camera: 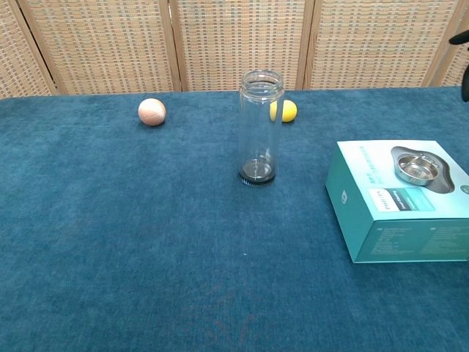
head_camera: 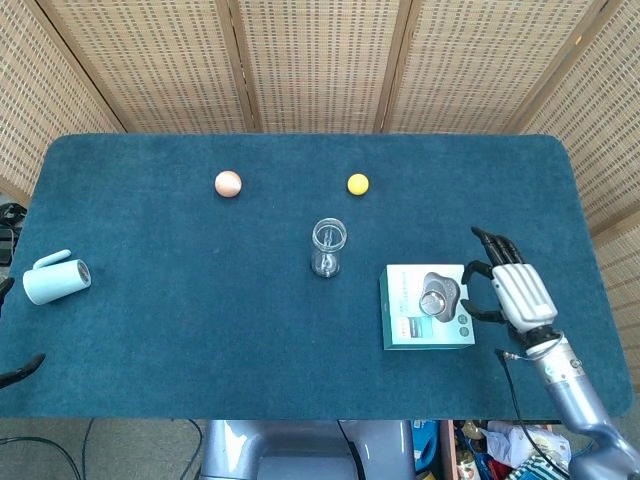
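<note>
Right hand (head_camera: 510, 285), lower right of the head view, hangs just beside the teal box (head_camera: 428, 306), fingers spread and empty, apparently hiding whatever lies below it. Left hand (head_camera: 15, 372) shows only dark fingertips at the lower left edge; its grasp cannot be told. Glass jar (camera: 260, 126) stands upright at centre frame, lidless, nothing visible inside. Pink ball (head_camera: 228, 183) and yellow ball (head_camera: 357, 183) rest apart above it. A pale blue mug (head_camera: 56, 279) lies on its side at far left, mouth leftward, contents not visible

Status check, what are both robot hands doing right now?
Right robot hand open, over the table beside the teal box, holding nothing. Left robot hand barely visible at the left edge, state unclear. Glass jar upright mid-table.
</note>
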You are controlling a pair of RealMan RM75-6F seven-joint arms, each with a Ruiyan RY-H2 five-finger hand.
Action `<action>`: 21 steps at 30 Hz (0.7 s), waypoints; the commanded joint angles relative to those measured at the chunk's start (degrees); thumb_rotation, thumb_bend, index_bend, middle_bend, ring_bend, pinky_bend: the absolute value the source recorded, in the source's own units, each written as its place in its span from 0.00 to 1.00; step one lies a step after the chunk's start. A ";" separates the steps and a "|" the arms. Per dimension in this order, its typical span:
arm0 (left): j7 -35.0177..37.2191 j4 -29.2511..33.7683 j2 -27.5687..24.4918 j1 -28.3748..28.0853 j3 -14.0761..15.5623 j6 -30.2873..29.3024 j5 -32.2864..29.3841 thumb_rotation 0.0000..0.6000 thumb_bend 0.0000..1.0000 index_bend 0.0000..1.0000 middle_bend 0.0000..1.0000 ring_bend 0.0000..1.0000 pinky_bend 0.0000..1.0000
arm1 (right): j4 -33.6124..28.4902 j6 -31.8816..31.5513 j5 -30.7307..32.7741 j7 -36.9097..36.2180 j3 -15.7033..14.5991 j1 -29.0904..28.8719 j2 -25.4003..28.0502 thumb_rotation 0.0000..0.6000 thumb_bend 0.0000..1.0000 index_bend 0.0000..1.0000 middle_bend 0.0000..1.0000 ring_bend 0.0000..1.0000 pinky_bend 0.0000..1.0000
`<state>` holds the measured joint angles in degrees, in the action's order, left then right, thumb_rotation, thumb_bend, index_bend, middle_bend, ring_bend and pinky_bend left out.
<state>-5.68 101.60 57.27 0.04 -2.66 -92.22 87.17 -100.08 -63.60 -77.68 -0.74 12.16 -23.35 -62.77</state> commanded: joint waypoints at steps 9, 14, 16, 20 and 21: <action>1.13 -0.15 -0.37 -0.34 -0.25 0.84 -0.62 1.00 0.09 0.00 0.00 0.00 0.00 | -0.16 5.35 8.32 10.41 0.54 -5.45 -5.34 1.00 0.49 0.53 0.01 0.00 0.09; 1.70 -0.16 -0.59 -0.36 -0.37 0.91 -0.82 1.00 0.09 0.00 0.00 0.00 0.00 | 1.10 5.59 9.64 13.63 -0.33 -6.58 -7.75 1.00 0.50 0.53 0.01 0.00 0.09; 2.02 -0.22 -0.68 -0.34 -0.42 0.94 -0.94 1.00 0.09 0.00 0.00 0.00 0.00 | 1.08 5.54 9.89 14.24 -0.86 -6.66 -8.44 1.00 0.51 0.53 0.01 0.00 0.09; 2.33 -0.26 -0.80 -0.40 -0.41 1.08 -0.91 1.00 0.09 0.00 0.00 0.00 0.00 | 1.30 5.52 10.35 15.18 -1.40 -6.85 -8.95 1.00 0.52 0.53 0.02 0.00 0.09; 2.40 -0.26 -0.83 -0.41 -0.39 1.10 -0.88 1.00 0.09 0.00 0.00 0.00 0.00 | 1.46 5.38 10.43 15.45 -1.55 -6.88 -9.13 1.00 0.53 0.53 0.02 0.00 0.09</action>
<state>-3.29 101.34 56.45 -0.37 -3.06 -91.12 86.29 -98.77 -58.11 -67.33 14.52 10.76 -30.17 -71.74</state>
